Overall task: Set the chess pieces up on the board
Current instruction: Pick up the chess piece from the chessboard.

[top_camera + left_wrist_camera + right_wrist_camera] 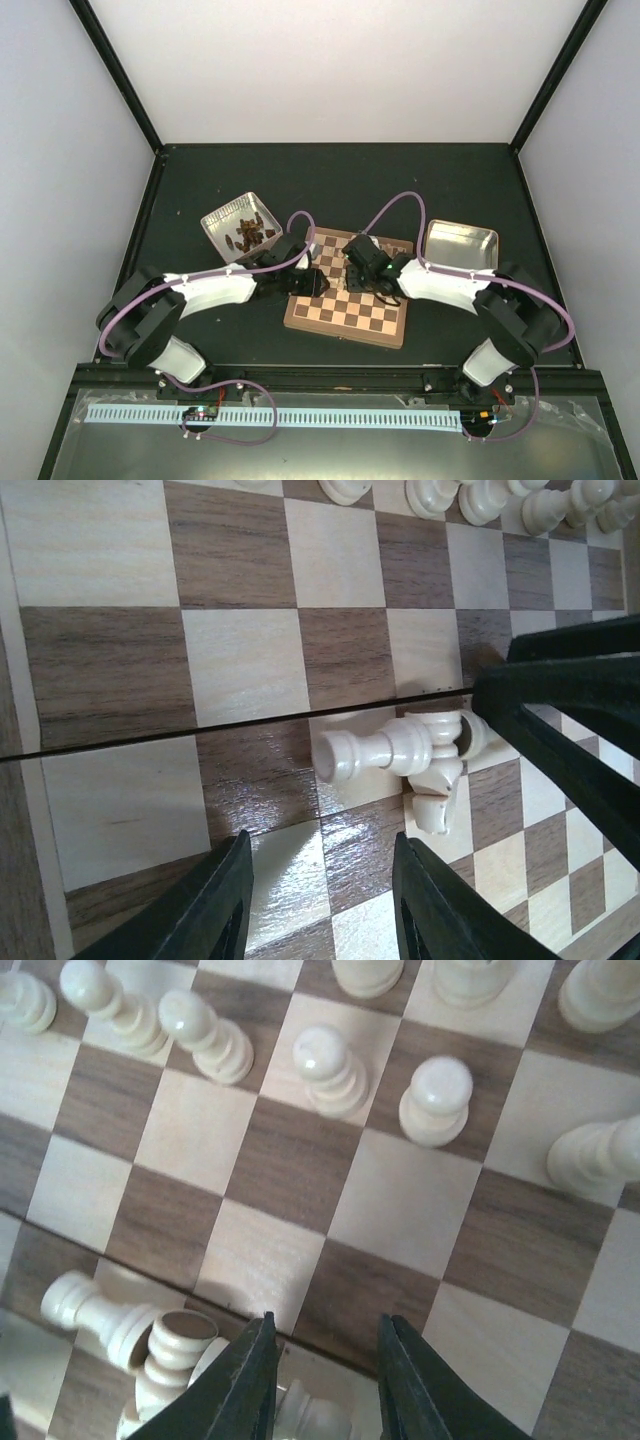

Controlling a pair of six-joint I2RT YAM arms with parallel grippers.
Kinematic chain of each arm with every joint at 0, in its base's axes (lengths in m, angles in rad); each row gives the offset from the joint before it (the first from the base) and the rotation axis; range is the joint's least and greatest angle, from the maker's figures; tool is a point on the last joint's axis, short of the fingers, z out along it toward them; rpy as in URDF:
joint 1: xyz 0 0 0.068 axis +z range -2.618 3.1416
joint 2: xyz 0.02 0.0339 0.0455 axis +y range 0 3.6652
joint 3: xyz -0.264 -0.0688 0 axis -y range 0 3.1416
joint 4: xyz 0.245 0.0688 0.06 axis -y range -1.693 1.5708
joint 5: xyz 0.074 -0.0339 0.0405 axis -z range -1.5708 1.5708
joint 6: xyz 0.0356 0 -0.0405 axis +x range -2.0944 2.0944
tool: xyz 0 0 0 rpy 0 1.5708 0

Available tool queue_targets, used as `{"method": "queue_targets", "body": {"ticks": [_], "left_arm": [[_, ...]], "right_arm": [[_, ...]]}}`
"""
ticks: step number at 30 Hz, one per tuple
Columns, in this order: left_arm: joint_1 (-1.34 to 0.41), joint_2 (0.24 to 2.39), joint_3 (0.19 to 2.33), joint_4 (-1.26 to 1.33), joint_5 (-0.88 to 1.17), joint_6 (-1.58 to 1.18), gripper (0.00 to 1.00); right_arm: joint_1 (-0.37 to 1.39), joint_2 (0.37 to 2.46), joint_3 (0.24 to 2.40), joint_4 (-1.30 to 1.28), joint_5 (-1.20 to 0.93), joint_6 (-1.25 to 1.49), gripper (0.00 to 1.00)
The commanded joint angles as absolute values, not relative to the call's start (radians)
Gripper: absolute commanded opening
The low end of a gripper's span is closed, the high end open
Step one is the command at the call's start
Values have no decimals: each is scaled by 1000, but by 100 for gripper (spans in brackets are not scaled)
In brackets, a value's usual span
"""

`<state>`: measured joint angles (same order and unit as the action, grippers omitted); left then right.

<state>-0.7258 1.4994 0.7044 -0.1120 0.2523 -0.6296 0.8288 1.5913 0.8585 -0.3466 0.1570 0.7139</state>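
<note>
Top view, board: the board [350, 318] lies mid-table, with both of my wrists crowded over its far half.
Top view, tins: the left tin [238, 226], at 10 o'clock from the board, holds dark chessmen [250, 237]. The right tin [462, 245], at 2 o'clock, shows only bare metal.
Left wrist, grip: the left gripper [320, 900] has its jaws parted, with nothing between them but squares.
Left wrist, pieces: a small heap of toppled chess pieces [400, 752] lies at 1 o'clock from my fingertips, on the board's fold line. More pieces stand along the 12 o'clock edge.
Right wrist, grip: the right gripper [325, 1380] has its jaws partly apart and I see no pinch. One pale piece shows low between the fingers at 6 o'clock. I cannot tell whether it is touched.
Right wrist, pieces: standing pawns [435, 1100] run across 12 o'clock, and the heap is at 9 o'clock.
Step, my read: lift one fallen piece out of the heap.
How to do it well: take the topmost piece, close across its narrow neck, and rise straight up so its neighbours don't roll. Set it upright in the centre of a square. Hold the left arm back, since both grippers share that heap.
Writing: none is legible in any view.
</note>
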Motion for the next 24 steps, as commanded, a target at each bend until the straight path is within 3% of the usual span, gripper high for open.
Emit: {"method": "queue_targets", "body": {"ticks": [1,11,16,24], "left_arm": [[-726,1522,743,-81,264,-641,40],[-744,1538,743,-81,244,-656,40],[-744,1530,753,-76,241,-671,40],[-746,1548,775,-64,249,-705,38]], "right_arm": [[826,1540,798,-333,64,679,31],[827,1438,762,-323,-14,603,32],[836,1368,734,-329,-8,524,38],[867,1425,760,-328,-26,443,39]]}}
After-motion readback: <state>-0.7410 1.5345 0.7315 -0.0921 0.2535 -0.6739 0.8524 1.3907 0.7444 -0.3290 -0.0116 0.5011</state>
